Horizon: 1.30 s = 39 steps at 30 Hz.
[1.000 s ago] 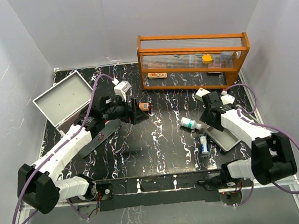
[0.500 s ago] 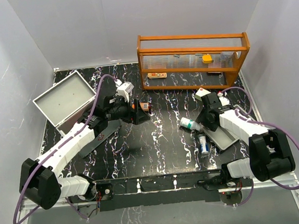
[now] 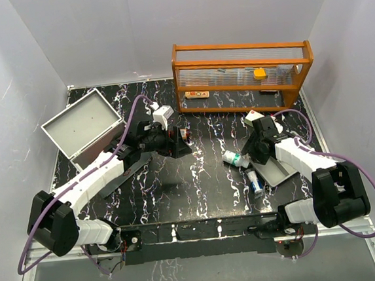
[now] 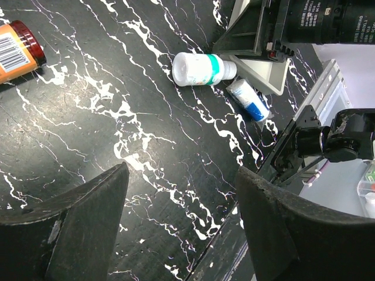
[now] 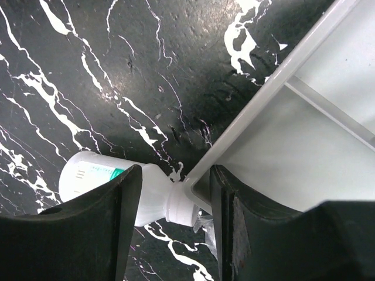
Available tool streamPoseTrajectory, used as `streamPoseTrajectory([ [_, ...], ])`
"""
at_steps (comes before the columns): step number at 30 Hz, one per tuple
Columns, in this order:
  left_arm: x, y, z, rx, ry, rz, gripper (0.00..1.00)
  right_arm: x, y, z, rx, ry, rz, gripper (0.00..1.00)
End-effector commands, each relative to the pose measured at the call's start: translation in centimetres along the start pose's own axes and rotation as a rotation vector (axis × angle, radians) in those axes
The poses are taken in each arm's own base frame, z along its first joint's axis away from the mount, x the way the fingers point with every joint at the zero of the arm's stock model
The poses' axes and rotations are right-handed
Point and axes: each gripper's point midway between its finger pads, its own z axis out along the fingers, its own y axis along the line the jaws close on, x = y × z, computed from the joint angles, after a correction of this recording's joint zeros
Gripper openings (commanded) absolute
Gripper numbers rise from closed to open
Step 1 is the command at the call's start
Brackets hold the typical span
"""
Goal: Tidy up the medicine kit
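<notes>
The medicine kit, a light-grey case with its lid up, lies at the far left. My left gripper hovers open over bare tabletop beside an orange bottle. My right gripper has closed in on the neck of a lying white bottle with a green band and on the corner of a small grey divided tray. One finger presses the bottle's shoulder and the other sits inside the tray wall.
A blue-and-white bottle lies just in front of the tray. An orange wooden shelf with small items stands at the back right. White walls close in the black marbled table on three sides.
The right jaws have narrowed around the white bottle's neck and the tray corner, and both have slid a little left. The left arm has barely moved, still beside the orange bottle.
</notes>
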Motion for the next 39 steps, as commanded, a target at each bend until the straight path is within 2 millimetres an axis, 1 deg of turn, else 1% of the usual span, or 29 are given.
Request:
streamPoseTrajectory([
  [1,0.4,-0.1,0.2,0.002,0.007,0.004,0.73,-1.9,0.8,-1.6,-0.009,-0.070,-0.025,0.50],
  [4,0.8,0.3,0.0,-0.018,0.010,0.009,0.73,-3.1,0.3,-2.8,0.015,-0.125,-0.073,0.56],
  [7,0.9,0.7,-0.2,-0.044,0.011,0.018,0.74,-4.1,0.8,-4.2,-0.013,-0.165,-0.155,0.60],
  [9,0.7,0.8,-0.3,-0.054,0.005,0.022,0.74,-4.5,2.1,-5.3,-0.074,-0.184,-0.213,0.60],
  [11,0.7,0.9,-0.3,-0.060,0.004,0.023,0.74,-4.5,4.1,-6.2,-0.163,-0.185,-0.288,0.62],
  [13,0.6,1.1,-0.2,-0.066,0.001,0.024,0.74,-3.6,5.7,-6.5,-0.208,-0.155,-0.376,0.63],
  [17,0.4,1.2,-0.1,-0.072,-0.003,0.026,0.74,-0.9,7.7,-5.2,-0.209,-0.083,-0.548,0.66],
  [19,0.4,1.1,-0.2,-0.072,-0.001,0.027,0.74,-0.1,8.2,-4.4,-0.194,-0.065,-0.602,0.66],
  [21,0.4,1.2,-0.3,-0.076,0.001,0.027,0.74,0.1,8.4,-3.5,-0.177,-0.064,-0.649,0.66],
  [25,0.6,1.2,-0.5,-0.081,0.005,0.034,0.74,0.2,8.6,-2.4,-0.151,-0.061,-0.689,0.65],
  [30,0.7,1.4,-0.5,-0.087,0.005,0.036,0.74,1.0,9.0,-1.8,-0.154,-0.033,-0.720,0.64],
  [35,0.8,1.4,-0.4,-0.086,0.010,0.038,0.74,2.8,8.7,-0.9,-0.161,0.047,-0.775,0.64],
  [37,0.8,1.5,-0.3,-0.087,0.014,0.041,0.74,3.2,8.3,-0.5,-0.142,0.061,-0.783,0.64],
  [39,0.8,1.6,-0.4,-0.090,0.015,0.043,0.74,3.1,8.0,-0.3,-0.120,0.058,-0.781,0.64],
])
